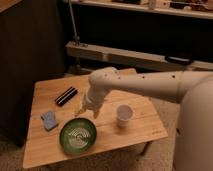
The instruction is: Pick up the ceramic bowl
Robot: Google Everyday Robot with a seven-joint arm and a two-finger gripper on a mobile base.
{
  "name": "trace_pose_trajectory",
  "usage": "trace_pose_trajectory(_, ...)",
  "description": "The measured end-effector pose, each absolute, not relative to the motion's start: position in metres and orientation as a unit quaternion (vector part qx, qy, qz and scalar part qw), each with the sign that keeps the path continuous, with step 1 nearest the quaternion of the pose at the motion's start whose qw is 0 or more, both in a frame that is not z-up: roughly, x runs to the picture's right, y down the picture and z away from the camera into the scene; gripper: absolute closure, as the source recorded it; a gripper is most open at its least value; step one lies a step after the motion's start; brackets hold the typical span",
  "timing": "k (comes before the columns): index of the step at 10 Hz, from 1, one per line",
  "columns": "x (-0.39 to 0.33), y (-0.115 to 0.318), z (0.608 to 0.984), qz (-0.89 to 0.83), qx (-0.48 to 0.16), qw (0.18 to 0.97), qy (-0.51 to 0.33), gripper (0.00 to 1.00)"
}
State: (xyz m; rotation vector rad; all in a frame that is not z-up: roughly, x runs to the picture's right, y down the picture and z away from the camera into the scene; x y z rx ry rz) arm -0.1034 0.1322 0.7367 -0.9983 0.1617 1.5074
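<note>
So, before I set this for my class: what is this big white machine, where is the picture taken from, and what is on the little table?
The white machine is a mobile robot with one arm; its gripper, the grasping end, hangs over the wooden table just behind the green ceramic bowl, which rests on the table. I cannot tell whether it holds anything. The single picture looks down from beside the robot's body; where the camera sits is not known. Also on the table: a white cup, a small blue-grey pad and a black bar.
</note>
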Motion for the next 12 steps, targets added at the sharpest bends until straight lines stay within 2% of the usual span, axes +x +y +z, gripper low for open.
trace_pose_trajectory(3,-0.109,0.157,0.763,0.653,-0.468,0.595,0.04,0.35)
trace_pose_trajectory(9,-0.078,0.153,0.766,0.69,-0.421,0.588,0.029,0.35)
trace_pose_trajectory(12,-0.091,0.173,0.773,0.673,-0.412,0.612,0.045,0.35)
